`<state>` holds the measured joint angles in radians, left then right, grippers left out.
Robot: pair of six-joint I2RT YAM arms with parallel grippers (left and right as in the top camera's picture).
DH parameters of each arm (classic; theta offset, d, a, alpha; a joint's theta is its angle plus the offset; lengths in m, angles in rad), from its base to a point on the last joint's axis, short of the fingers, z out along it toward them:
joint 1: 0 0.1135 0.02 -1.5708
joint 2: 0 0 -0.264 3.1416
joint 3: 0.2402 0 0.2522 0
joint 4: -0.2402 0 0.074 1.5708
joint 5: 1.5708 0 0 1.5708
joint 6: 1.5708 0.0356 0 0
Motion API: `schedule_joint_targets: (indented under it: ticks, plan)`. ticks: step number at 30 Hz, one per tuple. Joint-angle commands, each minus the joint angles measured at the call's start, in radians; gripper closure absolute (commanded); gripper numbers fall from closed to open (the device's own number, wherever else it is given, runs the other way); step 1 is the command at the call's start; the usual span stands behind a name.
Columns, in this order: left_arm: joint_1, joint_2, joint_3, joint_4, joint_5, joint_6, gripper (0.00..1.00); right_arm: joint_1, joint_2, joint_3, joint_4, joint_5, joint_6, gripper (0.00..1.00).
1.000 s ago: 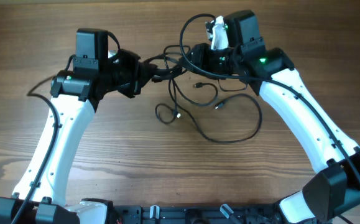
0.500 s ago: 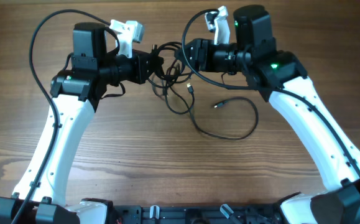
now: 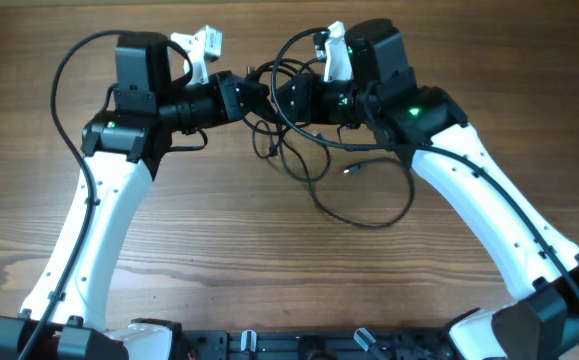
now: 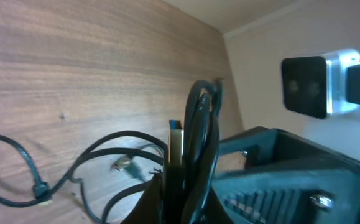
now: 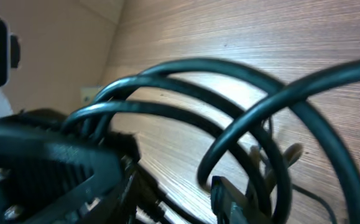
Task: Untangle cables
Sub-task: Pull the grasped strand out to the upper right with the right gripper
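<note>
I can read no text, label, brand, number or sign in any of my three views.
</note>
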<state>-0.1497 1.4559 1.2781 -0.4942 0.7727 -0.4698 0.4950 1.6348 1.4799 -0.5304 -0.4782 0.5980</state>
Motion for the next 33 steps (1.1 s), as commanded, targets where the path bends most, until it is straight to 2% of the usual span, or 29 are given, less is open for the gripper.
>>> schedule_joint_targets:
  ticks: [1,7,10,12,14,18,21,24,26,30,33]
  plan:
    - [-0.004,-0.009,0.005,0.009,0.094,-0.071,0.96,0.003,0.046,0.004,0.000,0.072,0.016,0.60]
    - [-0.004,-0.009,0.005,0.010,0.164,-0.071,0.96,0.003,0.078,0.004,0.006,0.105,0.020,0.62]
    - [-0.004,-0.009,0.005,0.012,0.178,-0.070,0.96,0.003,0.096,0.004,0.035,0.100,0.043,0.71]
    - [-0.004,-0.009,0.005,0.012,0.177,-0.070,0.96,-0.001,0.095,0.005,0.060,0.100,0.046,0.86]
    - [-0.003,-0.009,0.005,0.012,0.177,-0.070,0.96,-0.019,0.085,0.007,0.091,0.078,0.046,0.96]
    - [-0.004,-0.009,0.005,0.008,0.142,-0.069,0.96,-0.105,0.024,0.027,0.126,-0.085,0.046,0.96]
    - [-0.004,-0.009,0.005,-0.031,0.002,-0.070,0.96,-0.204,-0.054,0.031,0.137,-0.290,0.050,0.96]
    - [-0.004,-0.009,0.005,-0.103,-0.153,-0.070,0.96,-0.361,-0.160,0.031,0.162,-0.505,0.065,0.96]
    - [-0.004,-0.009,0.005,-0.140,-0.197,-0.069,0.96,-0.463,-0.205,0.031,0.209,-0.611,0.119,0.96]
    - [-0.004,-0.009,0.005,-0.201,-0.265,-0.058,0.96,-0.673,-0.246,0.031,0.336,-0.762,0.264,0.96]
    - [-0.004,-0.009,0.005,-0.249,-0.330,-0.058,0.96,-0.811,-0.243,0.031,0.381,-0.796,0.323,0.96]
